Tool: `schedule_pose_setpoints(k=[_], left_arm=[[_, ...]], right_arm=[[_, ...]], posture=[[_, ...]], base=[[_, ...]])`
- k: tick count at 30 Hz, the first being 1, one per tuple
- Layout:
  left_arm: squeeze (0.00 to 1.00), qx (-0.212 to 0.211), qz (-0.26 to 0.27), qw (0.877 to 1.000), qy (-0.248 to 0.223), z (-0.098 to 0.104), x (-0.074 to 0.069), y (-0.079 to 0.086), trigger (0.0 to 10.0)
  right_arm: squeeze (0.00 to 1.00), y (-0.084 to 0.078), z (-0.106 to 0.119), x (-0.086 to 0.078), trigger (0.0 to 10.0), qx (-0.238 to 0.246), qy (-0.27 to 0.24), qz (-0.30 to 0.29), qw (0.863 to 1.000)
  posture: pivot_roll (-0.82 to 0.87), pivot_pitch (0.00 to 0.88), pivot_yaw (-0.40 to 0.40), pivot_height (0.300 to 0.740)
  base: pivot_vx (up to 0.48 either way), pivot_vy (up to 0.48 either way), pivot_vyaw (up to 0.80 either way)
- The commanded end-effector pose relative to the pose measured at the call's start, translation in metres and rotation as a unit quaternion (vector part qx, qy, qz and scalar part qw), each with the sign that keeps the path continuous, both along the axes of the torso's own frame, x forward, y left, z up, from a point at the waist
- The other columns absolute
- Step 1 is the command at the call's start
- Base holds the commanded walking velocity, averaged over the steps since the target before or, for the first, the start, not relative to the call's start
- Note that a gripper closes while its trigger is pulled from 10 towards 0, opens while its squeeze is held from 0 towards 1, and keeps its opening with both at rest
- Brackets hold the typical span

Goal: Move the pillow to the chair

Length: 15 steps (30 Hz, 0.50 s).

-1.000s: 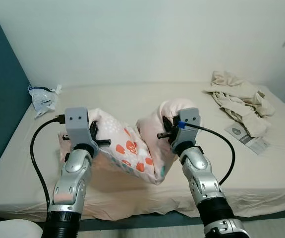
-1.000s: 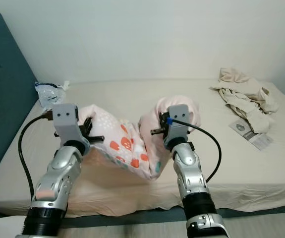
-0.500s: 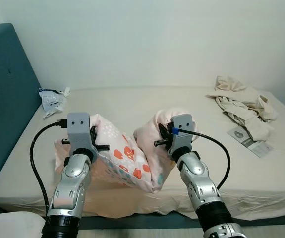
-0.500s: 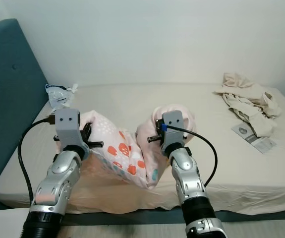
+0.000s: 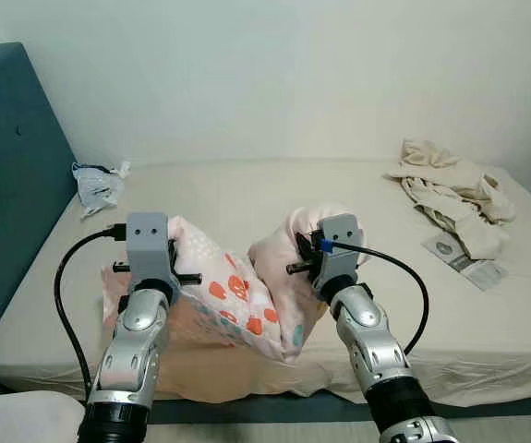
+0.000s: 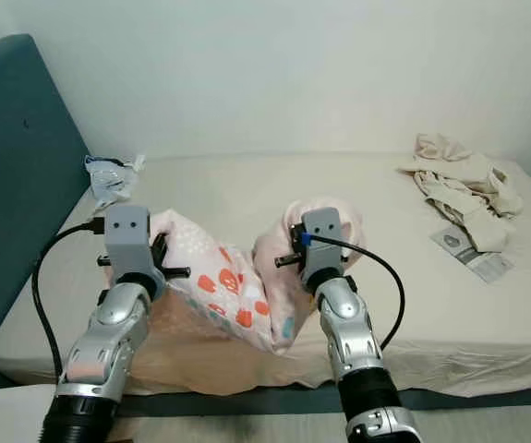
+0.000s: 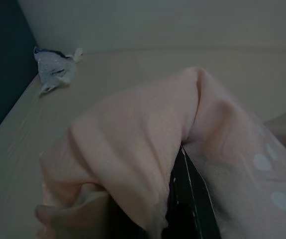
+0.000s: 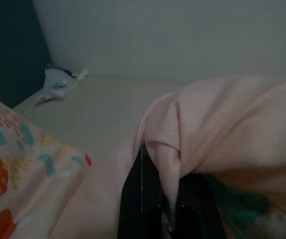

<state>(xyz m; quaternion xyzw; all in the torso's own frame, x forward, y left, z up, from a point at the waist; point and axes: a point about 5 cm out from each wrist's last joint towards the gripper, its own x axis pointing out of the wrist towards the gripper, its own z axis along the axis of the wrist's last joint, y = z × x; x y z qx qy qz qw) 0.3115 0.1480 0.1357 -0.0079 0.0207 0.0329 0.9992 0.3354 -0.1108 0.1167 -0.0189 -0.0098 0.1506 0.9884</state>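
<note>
The left tool [image 5: 177,269] and right tool [image 5: 304,261] are each pinching an end of the pink pillow [image 5: 237,295], which is sagging above the bed's [image 5: 247,198] front edge. It looks soft, light and floppy; gripping both ends suits it.

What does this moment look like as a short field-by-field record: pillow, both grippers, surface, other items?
pillow: pink pillow with red and teal print, folded in the middle, held up over the near edge of the bed
left gripper: left gripper shut on one end of the pillow
right gripper: right gripper shut on the other end, cloth bunched over its fingers
surface: beige bed, dark teal headboard on the robot's left
other items: crumpled plastic bag by the headboard; heap of beige clothes; paper packet near them
chair: cannot tell
</note>
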Motion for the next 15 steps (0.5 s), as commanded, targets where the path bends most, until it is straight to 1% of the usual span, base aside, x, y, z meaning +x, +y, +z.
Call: schedule_pose_setpoints(k=[1, 2, 3, 6, 15], left_arm=[[0.00, 0.018, -0.013, 1.000, -0.004, 0.0033, 0.0009, -0.0061, 10.0], [0.00, 0.022, -0.013, 1.000, 0.000, 0.0022, 0.0009, -0.0063, 10.0], [0.00, 0.012, -0.012, 1.000, 0.004, 0.0008, 0.0004, -0.0059, 10.0], [0.00, 0.001, -0.008, 1.000, 0.007, -0.0002, -0.0006, -0.0049, 10.0], [0.00, -0.005, -0.006, 1.000, 0.010, 0.0002, -0.0021, -0.0040, 10.0]], right_arm=[[0.00, 0.0109, 0.0054, -0.0009, 10.0, -0.006, -0.014, 0.023, 1.000], [0.00, 0.0107, 0.0054, -0.0009, 10.0, -0.007, -0.014, 0.023, 1.000], [0.00, 0.0105, 0.0055, -0.0010, 10.0, -0.007, -0.014, 0.023, 1.000], [0.00, 0.0101, 0.0057, -0.0015, 10.0, -0.007, -0.014, 0.023, 1.000], [0.00, 0.0106, 0.0031, -0.0039, 10.0, -0.006, -0.007, 0.024, 1.000]], posture=[[0.02, 0.069, -0.021, 0.740], [0.02, 0.069, -0.021, 0.740], [0.02, 0.072, -0.020, 0.740], [0.02, 0.076, -0.020, 0.740], [0.03, 0.083, -0.021, 0.740]], base=[[0.000, -0.480, 0.00], [0.000, 0.000, 0.00], [0.000, 0.000, 0.00], [0.000, 0.000, 0.00], [0.000, 0.000, 0.00]])
